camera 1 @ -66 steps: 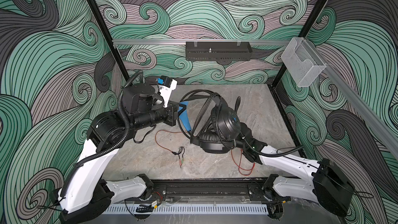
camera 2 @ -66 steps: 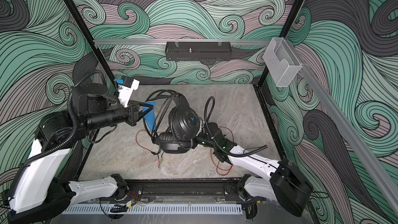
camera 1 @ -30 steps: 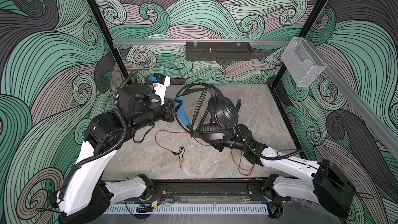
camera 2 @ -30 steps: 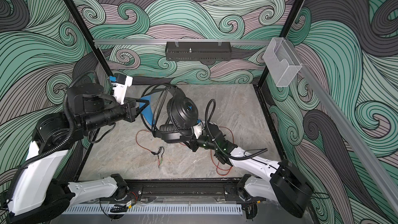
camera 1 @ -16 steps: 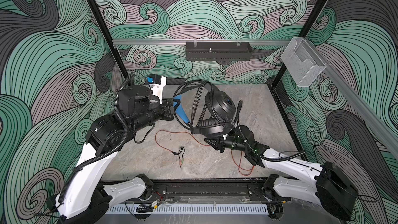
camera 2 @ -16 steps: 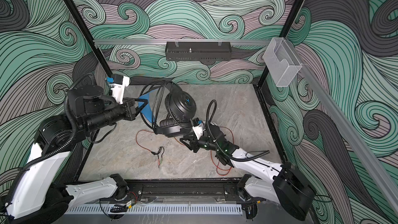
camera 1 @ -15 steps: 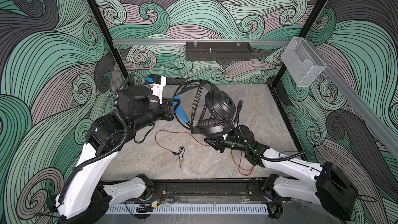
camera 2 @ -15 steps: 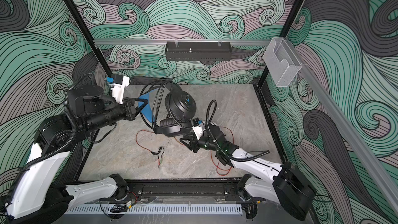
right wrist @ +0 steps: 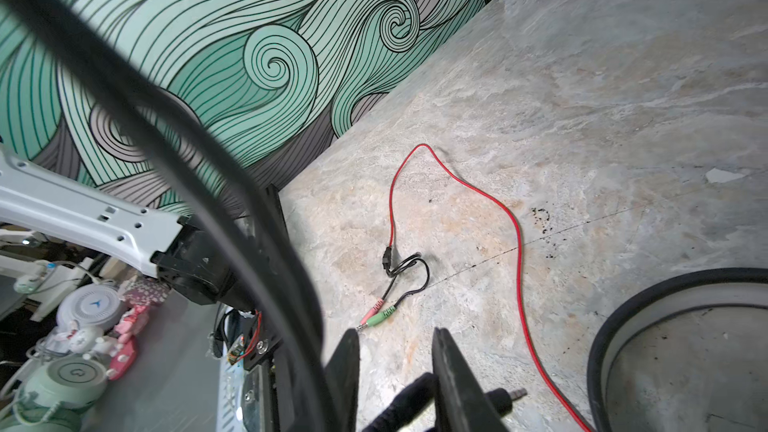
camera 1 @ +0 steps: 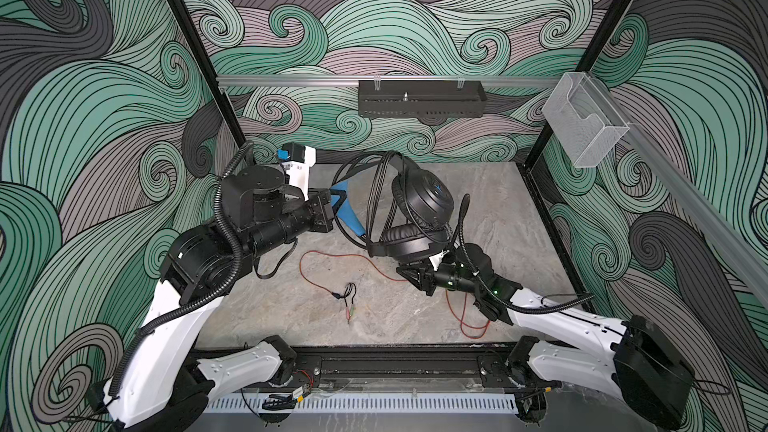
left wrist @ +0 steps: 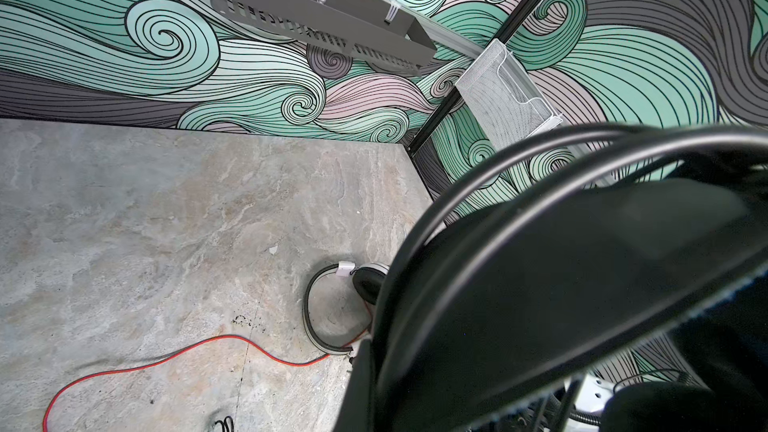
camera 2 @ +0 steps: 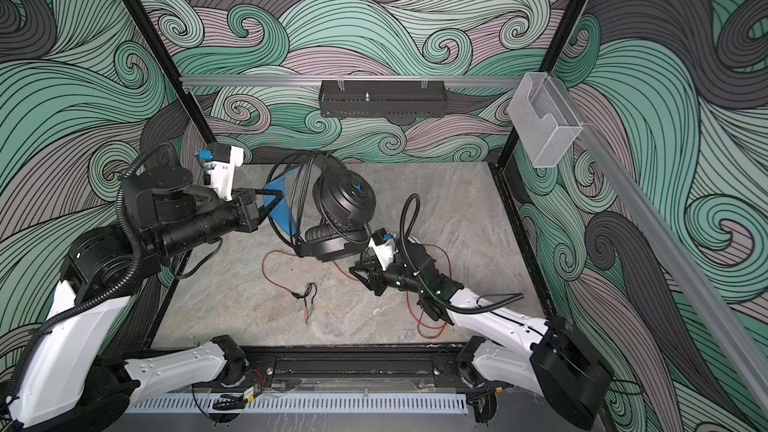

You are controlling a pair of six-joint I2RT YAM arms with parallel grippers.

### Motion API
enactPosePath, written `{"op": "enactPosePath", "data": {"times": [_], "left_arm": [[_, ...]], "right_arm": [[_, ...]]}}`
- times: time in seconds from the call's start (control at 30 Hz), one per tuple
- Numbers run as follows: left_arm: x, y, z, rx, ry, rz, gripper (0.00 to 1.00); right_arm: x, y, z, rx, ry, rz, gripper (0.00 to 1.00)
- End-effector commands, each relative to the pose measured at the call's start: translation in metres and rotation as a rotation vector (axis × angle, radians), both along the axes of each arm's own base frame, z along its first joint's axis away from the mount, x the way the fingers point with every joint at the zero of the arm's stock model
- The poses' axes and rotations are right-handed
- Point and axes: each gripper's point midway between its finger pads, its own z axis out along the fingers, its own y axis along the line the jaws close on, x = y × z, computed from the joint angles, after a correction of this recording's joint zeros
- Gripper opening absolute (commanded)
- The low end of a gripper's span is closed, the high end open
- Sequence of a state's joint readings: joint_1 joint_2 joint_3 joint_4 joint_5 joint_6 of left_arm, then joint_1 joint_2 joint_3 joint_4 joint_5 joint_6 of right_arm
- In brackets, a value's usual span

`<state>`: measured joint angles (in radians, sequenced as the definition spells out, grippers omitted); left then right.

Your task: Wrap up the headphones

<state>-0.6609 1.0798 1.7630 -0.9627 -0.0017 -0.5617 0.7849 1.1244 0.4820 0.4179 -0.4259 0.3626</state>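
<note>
The black headphones [camera 1: 424,201] hang tilted above the table, their black cable looped over the band. My left gripper [camera 1: 336,201] is shut on the blue-lined headband [camera 2: 282,201]. Just below the lower earcup, my right gripper [camera 1: 405,276] has its jaws standing apart [right wrist: 395,331]. The black cable's plug end [right wrist: 509,394] lies across behind one finger and is not pinched. The white headphones [left wrist: 328,313] with black cushions lie flat on the table under the black pair. They are hidden in both top views. Their red cable [camera 1: 332,259] trails across the table.
The red cable ends in pink and green plugs [camera 1: 349,309] at the table's front middle. More red cable loops near the front right [camera 1: 469,326]. A black rack [camera 1: 422,98] hangs on the back rail and a silver mesh holder [camera 1: 586,126] on the right rail.
My left gripper carried the black headphones up and back to the left. My right gripper barely moved below the lower earcup, and its jaws narrowed.
</note>
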Motion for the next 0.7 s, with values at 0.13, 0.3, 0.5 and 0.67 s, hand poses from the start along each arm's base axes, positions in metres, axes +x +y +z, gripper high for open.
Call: {"op": "enactPosePath", "data": {"times": [0.13, 0.3, 0.5, 0.67], "left_arm": [[0.006, 0.015, 0.037, -0.173, -0.084, 0.108, 0.00], [0.022, 0.026, 0.039, -0.220, -0.085, 0.217, 0.00], [0.042, 0.037, 0.041, -0.273, -0.073, 0.330, 0.00], [0.063, 0.045, 0.032, -0.317, -0.039, 0.430, 0.00]], "right_arm": [[0.006, -0.018, -0.014, -0.125, -0.011, -0.070, 0.06], [0.005, -0.034, -0.019, -0.221, -0.019, -0.125, 0.00], [-0.008, -0.040, -0.029, -0.356, -0.054, -0.125, 0.00], [-0.021, -0.042, -0.032, -0.448, -0.106, -0.111, 0.00]]}}
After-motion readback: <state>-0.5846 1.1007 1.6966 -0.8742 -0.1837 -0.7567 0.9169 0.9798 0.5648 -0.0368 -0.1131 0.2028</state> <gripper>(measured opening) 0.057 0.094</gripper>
